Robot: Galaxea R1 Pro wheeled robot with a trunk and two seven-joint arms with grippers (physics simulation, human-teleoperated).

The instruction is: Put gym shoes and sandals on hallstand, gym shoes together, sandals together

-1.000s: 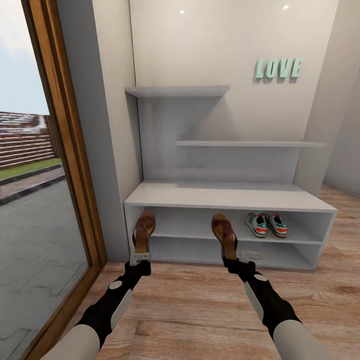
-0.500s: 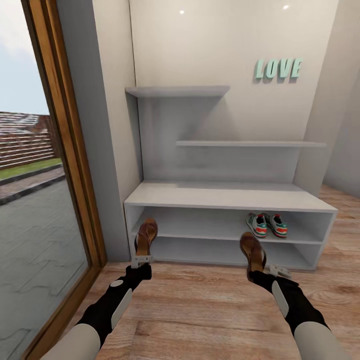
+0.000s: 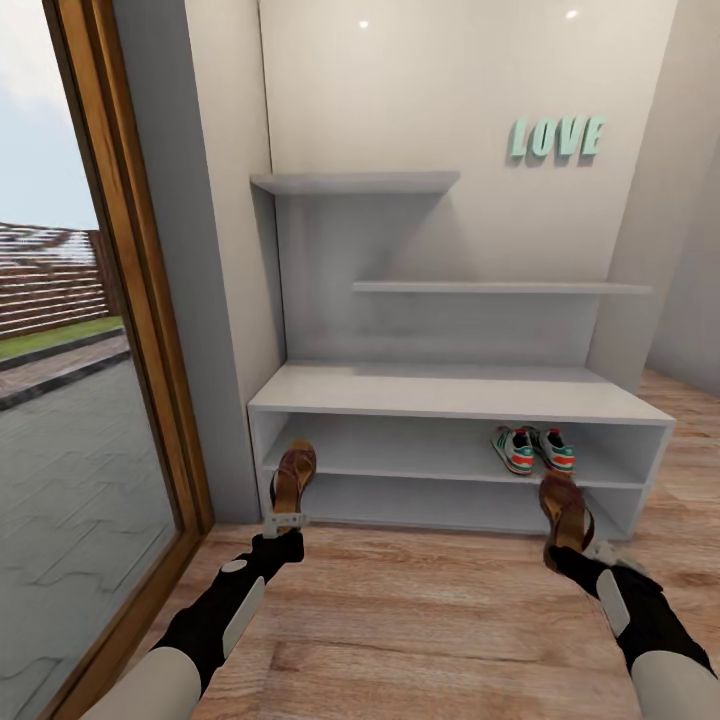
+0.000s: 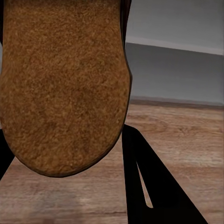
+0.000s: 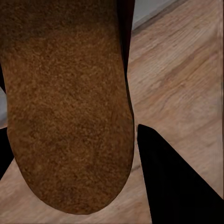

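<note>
Before the rack point(image 3: 460, 395), sandals held heel-first, long axes pointing at the shelves: left jaws point(image 3: 284, 521) clamped on one sandal point(image 3: 292, 475), right jaws point(image 3: 572, 552) on the other point(image 3: 563, 507) (nearer the sneakers point(image 3: 533, 449) on the middle shelf). Both clear of the floor point(image 3: 420, 620).

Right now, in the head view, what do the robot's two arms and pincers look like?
Both arms match: pale grey-white upper segments near the camera, then black forearms, each with a light grey oval panel on top. The left pincer has a light grey, plate-like tip; the right pincer also ends in pale grey parts. No cables or markings are visible.
</note>
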